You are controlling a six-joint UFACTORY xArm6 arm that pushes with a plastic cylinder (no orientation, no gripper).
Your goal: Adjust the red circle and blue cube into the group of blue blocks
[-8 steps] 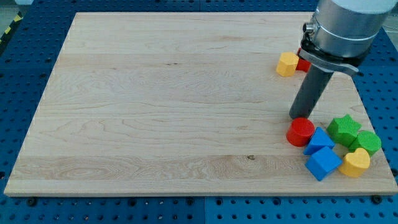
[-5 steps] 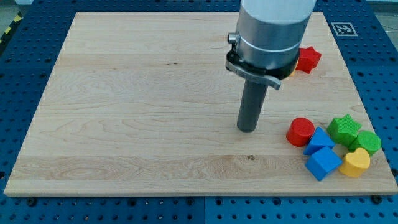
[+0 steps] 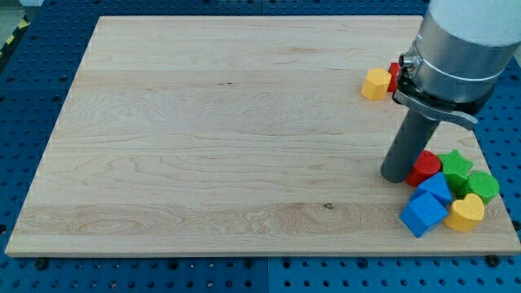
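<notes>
- My tip (image 3: pixel 396 177), the end effector, is a bare rod with nothing to grasp; it presses against the red circle (image 3: pixel 425 167) on its right.
- The red circle touches the upper blue block (image 3: pixel 435 189); the blue cube (image 3: pixel 422 213) sits just below.
- Judgement: grouping nearly done; only slight tightening remains.
- Green blocks (image 3: pixel 468 175) and yellow heart (image 3: pixel 466 212) lie beyond, on the bench (image 3: pixel 203 122).

No text, label, brand, number or sign could be read anywhere in the camera view. The board (image 3: pixel 203 130), the rod and the blocks all showed plain, unmarked surfaces. Off the board's top-left corner, at the view's edge, a strip with yellow and black stripes (image 3: pixel 15 34) was visible, but it carried no lettering.
</notes>
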